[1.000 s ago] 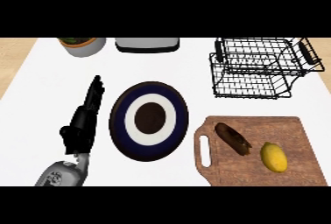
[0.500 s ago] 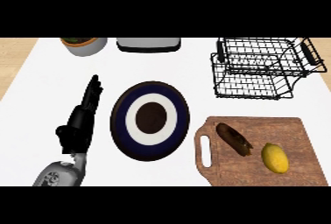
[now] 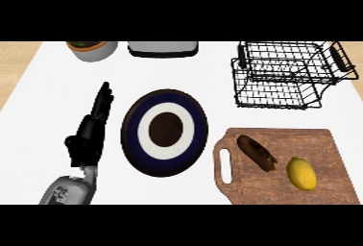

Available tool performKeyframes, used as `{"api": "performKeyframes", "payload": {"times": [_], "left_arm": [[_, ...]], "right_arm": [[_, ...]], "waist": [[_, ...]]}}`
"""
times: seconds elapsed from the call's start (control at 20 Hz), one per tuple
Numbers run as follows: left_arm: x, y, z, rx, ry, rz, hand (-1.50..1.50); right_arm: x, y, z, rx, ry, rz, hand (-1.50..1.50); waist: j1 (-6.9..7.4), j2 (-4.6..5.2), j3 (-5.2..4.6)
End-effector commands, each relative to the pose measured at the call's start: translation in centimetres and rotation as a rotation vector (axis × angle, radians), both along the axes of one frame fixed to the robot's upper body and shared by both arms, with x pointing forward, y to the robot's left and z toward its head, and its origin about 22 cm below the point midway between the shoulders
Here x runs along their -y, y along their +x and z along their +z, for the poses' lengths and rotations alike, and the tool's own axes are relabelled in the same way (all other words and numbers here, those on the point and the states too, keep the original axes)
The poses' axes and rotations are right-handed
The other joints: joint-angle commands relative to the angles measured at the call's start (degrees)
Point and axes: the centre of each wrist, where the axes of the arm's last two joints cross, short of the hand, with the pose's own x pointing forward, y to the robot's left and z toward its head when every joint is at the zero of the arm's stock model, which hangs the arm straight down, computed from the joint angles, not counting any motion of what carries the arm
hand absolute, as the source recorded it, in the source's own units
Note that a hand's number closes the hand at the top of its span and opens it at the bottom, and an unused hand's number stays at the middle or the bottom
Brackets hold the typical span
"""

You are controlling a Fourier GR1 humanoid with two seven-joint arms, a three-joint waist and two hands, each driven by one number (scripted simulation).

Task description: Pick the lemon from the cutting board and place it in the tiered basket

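1. Your lemon (image 3: pixel 302 173) is lying on the board (image 3: pixel 284 166), well apart from the left hand (image 3: pixel 89 130).
2. That hand is resting left of the plate (image 3: pixel 164 132), fingers straight, together, holding nothing.

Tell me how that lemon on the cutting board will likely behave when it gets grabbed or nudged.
The lemon is a smooth oval lying free on the flat cutting board, so a nudge would probably roll it. Its rounded skin may slip between fingers. It looks stiff enough to keep its shape. Only the left hand shows.
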Motion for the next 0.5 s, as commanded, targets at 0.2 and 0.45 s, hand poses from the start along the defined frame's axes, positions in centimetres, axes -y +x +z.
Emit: {"api": "performKeyframes", "payload": {"times": [0.2, 0.45], "left_arm": [[0.5, -0.7, 0.3, 0.008, 0.000, 0.014, 0.00], [1.6, -1.4, -0.4, 0.001, -0.010, 0.001, 0.00]], "right_arm": [[0.8, 0.5, -2.0, -0.008, -0.099, 0.003, -1.50], [-1.6, 0.9, -3.7, 0.038, -0.136, 0.079, -1.50]], "waist": [[0.02, -0.03, 0.02], [0.13, -0.04, 0.02]]}}
